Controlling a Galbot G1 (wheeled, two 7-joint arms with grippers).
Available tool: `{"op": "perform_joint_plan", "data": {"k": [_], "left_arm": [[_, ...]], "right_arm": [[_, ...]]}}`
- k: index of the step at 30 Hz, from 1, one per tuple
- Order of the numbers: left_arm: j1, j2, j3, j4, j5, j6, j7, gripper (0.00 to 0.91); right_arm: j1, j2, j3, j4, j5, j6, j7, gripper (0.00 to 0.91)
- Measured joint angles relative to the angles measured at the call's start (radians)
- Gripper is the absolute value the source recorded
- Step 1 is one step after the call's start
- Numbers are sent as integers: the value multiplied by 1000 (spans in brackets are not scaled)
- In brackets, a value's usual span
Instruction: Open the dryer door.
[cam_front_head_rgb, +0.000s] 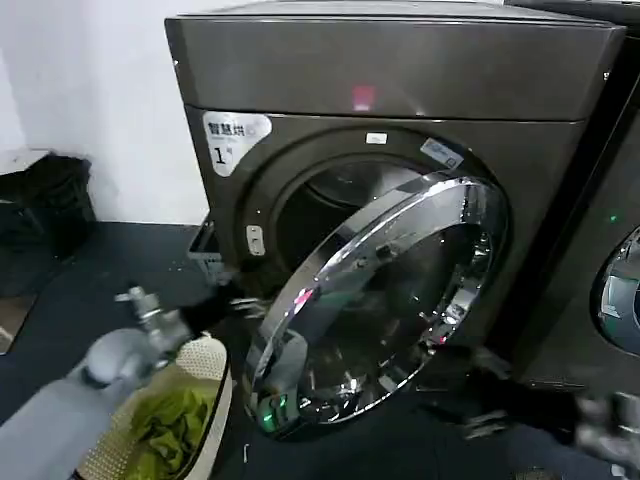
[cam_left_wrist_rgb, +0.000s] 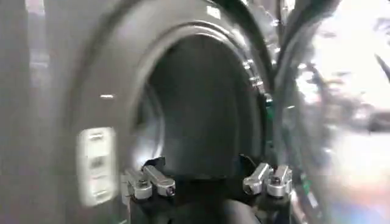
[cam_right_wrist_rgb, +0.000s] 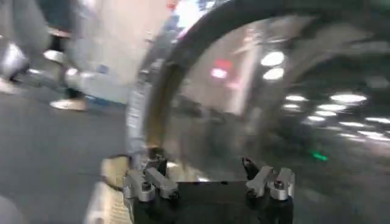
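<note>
A dark floor (cam_front_head_rgb: 110, 270) and a white wall (cam_front_head_rgb: 90, 100) bound the work area.

The dryer (cam_front_head_rgb: 400, 70), a dark bronze-grey box with a white "1" sticker (cam_front_head_rgb: 236, 137) at its 10 o'clock corner and a pink light (cam_front_head_rgb: 363, 97) at 12 o'clock, stands at the centre of the head view. A neighbouring dark machine (cam_front_head_rgb: 610, 260) is cut off at 3 o'clock.

The dryer door (cam_front_head_rgb: 380, 300) stands partly open: its chrome rim is swung away from the drum opening (cam_front_head_rgb: 330, 200), tilted, hinged on the 3 o'clock side, with the free edge at 8 o'clock.

A basket (cam_front_head_rgb: 200, 380) holding green cloth (cam_front_head_rgb: 170, 425) sits at 7 o'clock.

The left gripper (cam_left_wrist_rgb: 207, 182) has its jaws spread wide, holding nothing. It faces the drum opening, with the door's rim just beside it toward the hinge side. In the head view the left arm (cam_front_head_rgb: 100, 370) reaches in from 8 o'clock.

The right gripper (cam_right_wrist_rgb: 207, 182) is likewise released, jaws wide apart and empty, facing the door's tinted glass (cam_right_wrist_rgb: 256, 122). Contact with the door cannot be told.
</note>
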Motion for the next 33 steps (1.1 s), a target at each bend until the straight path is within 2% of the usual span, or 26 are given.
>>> {"op": "perform_joint_plan", "data": {"k": [4, 10, 12, 14, 19, 23, 28, 33], "left_arm": [[-113, -17, 132, 21, -45, 1, 49, 907], [-233, -52, 289, 11, -77, 13, 81, 907], [-268, -62, 336, 0, -75, 13, 73, 907], [-305, -68, 386, -22, -90, 17, 62, 907], [-399, -102, 509, -58, -116, 10, 52, 907], [-478, -146, 605, -56, -147, 8, 32, 907], [-559, -221, 693, -25, -170, 44, -16, 907], [-604, -305, 753, 30, -140, 27, -52, 907]], "right_arm": [[-50, 19, 144, 23, 28, -22, 145, 907], [-122, 10, 309, 38, 92, -91, 538, 907], [-151, 3, 360, 47, 127, -136, 671, 907], [-159, -12, 416, 42, 126, -192, 809, 907], [-157, -68, 549, 0, 128, -261, 1080, 907], [-171, -117, 655, -38, 102, -313, 1218, 907], [-203, -155, 786, -76, 43, -354, 1273, 907], [-210, -190, 903, -110, 11, -362, 1301, 907]]}}
